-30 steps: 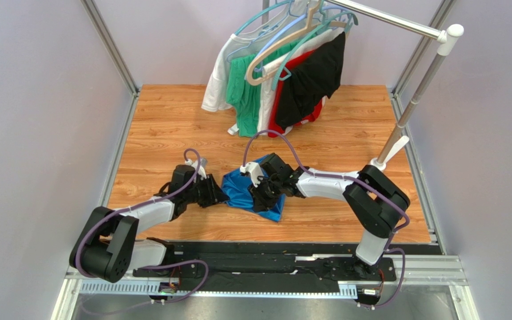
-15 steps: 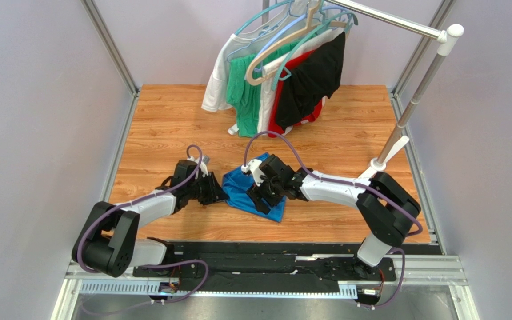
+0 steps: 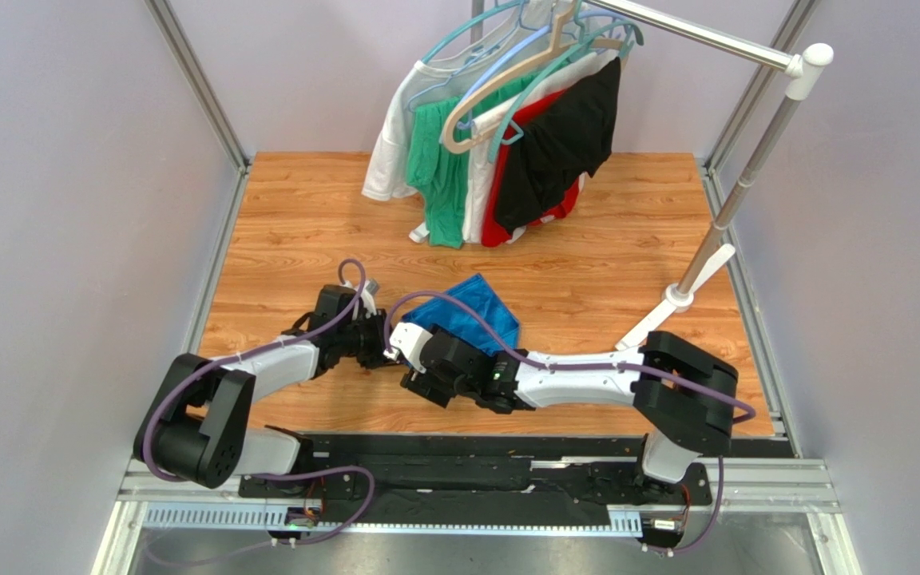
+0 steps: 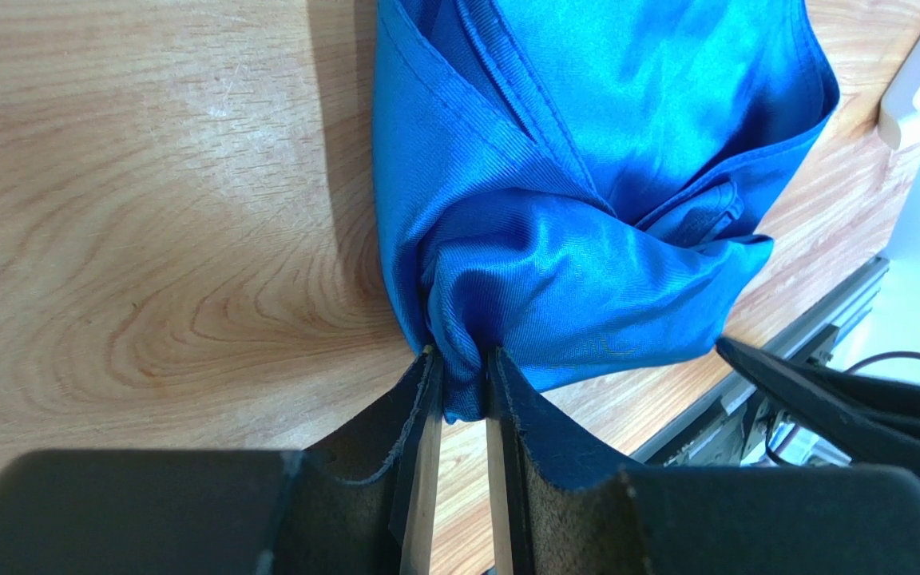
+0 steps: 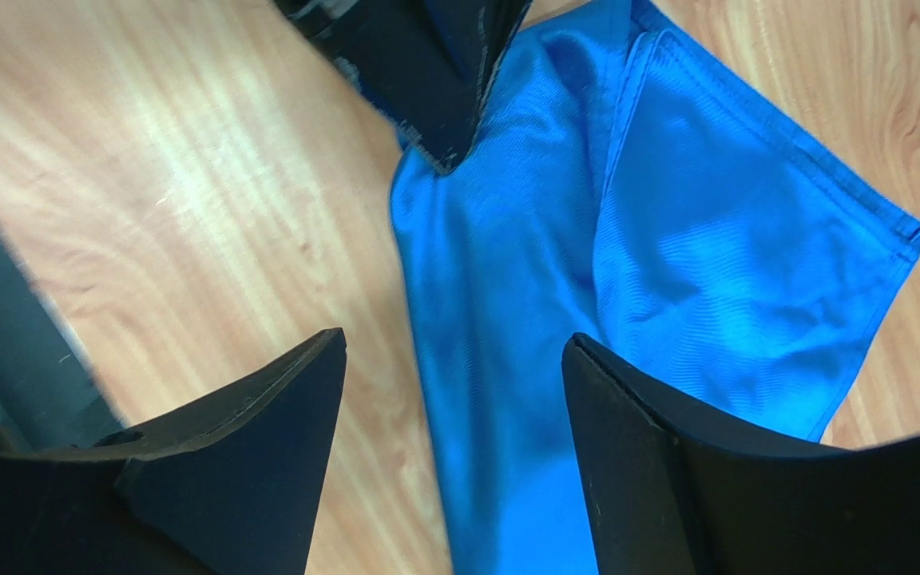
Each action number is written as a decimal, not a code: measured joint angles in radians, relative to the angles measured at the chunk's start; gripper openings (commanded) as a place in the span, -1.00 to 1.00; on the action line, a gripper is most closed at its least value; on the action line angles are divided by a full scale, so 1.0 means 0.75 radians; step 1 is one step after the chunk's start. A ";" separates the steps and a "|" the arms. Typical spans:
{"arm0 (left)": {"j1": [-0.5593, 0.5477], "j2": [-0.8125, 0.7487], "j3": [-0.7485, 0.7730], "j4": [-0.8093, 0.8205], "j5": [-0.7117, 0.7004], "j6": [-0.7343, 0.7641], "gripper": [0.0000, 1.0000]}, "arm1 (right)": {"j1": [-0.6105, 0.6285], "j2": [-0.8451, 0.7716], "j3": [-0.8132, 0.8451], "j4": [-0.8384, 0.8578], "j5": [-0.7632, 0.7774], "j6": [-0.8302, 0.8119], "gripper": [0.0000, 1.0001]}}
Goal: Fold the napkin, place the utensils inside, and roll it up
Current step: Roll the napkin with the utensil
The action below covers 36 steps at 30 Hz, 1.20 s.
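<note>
Top external, right tool (image 3: 417, 365) hides part of napkin (image 3: 467, 309)

Pale lilac walls (image 3: 69, 180) are enclosing the cell on three sides, with aluminium posts (image 3: 197, 84) rising at the back corners. Even, diffuse light is falling on the wood-grain surface (image 3: 297, 228). A white garment rail (image 3: 747, 180) is standing at right, carrying clothes on hangers (image 3: 555, 144) over the far edge.

No readable writing anywhere — the royal-blue shiny cloth napkin (image 4: 573, 180), the wood-grain table (image 3: 309, 216) and the coloured garments on hangers (image 3: 447, 156) carry no legible label, brand or number.
</note>
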 measured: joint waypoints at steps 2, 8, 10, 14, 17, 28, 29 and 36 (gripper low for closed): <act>0.000 0.001 0.001 -0.003 0.002 0.001 -0.46 | -0.003 0.044 0.001 0.047 0.020 -0.023 0.44; 0.000 0.010 0.012 -0.006 0.009 0.007 -0.47 | -0.028 0.135 0.001 0.083 0.020 -0.080 0.49; 0.000 0.014 0.019 -0.008 0.011 0.011 -0.47 | -0.040 0.142 0.001 0.092 0.014 -0.093 0.49; 0.000 0.019 0.025 -0.018 0.018 0.024 -0.46 | -0.072 0.144 0.001 0.102 -0.026 -0.103 0.45; 0.000 0.019 0.025 -0.032 0.025 0.035 -0.45 | -0.098 0.156 0.001 0.107 -0.061 -0.103 0.36; 0.001 0.018 0.025 -0.031 0.055 0.061 -0.39 | -0.178 0.210 0.049 0.112 -0.215 -0.076 0.03; 0.002 0.018 0.025 -0.028 0.061 0.062 -0.37 | -0.183 0.218 0.058 0.107 -0.227 -0.072 0.00; 0.001 0.004 0.024 -0.012 0.079 0.069 0.18 | -0.222 0.270 0.129 0.072 -0.332 -0.048 -0.51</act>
